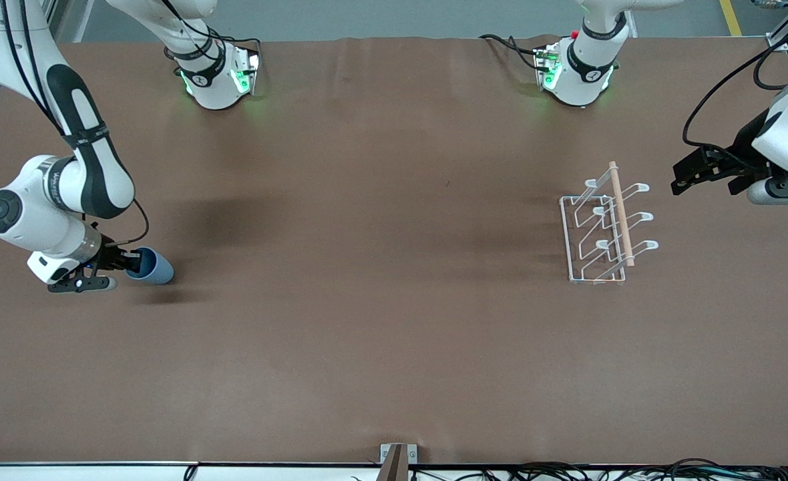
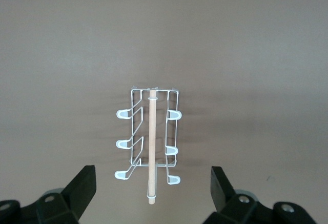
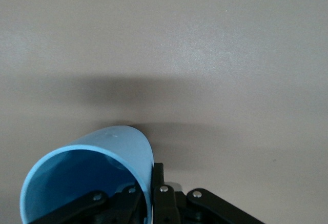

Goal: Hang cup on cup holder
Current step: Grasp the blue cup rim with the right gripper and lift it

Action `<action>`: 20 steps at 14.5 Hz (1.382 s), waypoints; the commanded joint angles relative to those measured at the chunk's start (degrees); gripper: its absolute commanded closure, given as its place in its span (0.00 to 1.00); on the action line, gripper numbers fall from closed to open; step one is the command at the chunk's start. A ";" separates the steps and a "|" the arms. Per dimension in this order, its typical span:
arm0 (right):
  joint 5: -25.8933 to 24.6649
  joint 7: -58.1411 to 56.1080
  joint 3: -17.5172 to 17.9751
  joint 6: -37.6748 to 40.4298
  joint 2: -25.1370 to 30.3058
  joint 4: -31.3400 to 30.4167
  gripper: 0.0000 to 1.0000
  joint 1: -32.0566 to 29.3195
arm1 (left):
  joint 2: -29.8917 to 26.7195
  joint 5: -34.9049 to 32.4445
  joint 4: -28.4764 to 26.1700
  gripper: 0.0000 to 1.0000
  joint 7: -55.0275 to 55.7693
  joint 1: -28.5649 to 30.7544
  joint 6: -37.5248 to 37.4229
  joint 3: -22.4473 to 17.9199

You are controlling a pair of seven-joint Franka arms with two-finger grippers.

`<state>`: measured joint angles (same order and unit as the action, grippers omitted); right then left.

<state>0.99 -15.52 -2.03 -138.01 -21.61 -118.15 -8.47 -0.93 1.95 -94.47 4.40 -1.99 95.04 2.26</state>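
The light-blue cup [image 1: 152,266] is held on its side at the right arm's end of the table, its open mouth toward my right gripper [image 1: 129,262]. That gripper is shut on the cup's rim, one finger inside and one outside, as the right wrist view shows on the cup [image 3: 97,167]. The white wire cup holder [image 1: 604,227] with its wooden dowel stands toward the left arm's end. My left gripper [image 1: 684,177] is open and empty, hovering beside the holder at the table's end. The left wrist view shows the holder [image 2: 149,142] between its open fingers [image 2: 82,185].
The two arm bases [image 1: 217,77] [image 1: 577,70] stand along the table's edge farthest from the front camera. A small metal bracket [image 1: 397,457] sits at the nearest table edge. The brown table [image 1: 380,267] stretches bare between cup and holder.
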 commanded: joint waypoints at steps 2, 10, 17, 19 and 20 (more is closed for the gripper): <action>5.51 0.58 0.18 9.14 2.18 5.81 1.00 0.03 | 0.22 -0.28 0.51 0.01 -0.80 -0.39 0.24 -0.23; 34.82 2.60 4.40 24.71 6.23 10.48 1.00 3.36 | 0.23 -0.28 0.69 0.01 -0.80 -0.48 0.15 -0.23; 55.59 12.69 4.58 26.55 6.58 10.30 1.00 18.64 | 0.31 -0.10 1.13 0.01 -1.06 -0.64 0.15 -0.15; 63.49 13.58 4.40 29.19 6.58 10.04 1.00 22.16 | 0.49 0.51 1.74 0.01 -6.30 -1.09 0.06 0.38; 66.40 15.15 4.49 29.64 6.49 10.04 1.00 23.74 | 0.75 0.69 2.61 0.01 -10.51 -1.09 0.06 0.47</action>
<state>61.97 -2.69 3.04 -110.00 -16.34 -106.99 13.11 -0.91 1.96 -94.13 -0.60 -2.62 95.36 2.59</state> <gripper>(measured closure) 0.952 0.009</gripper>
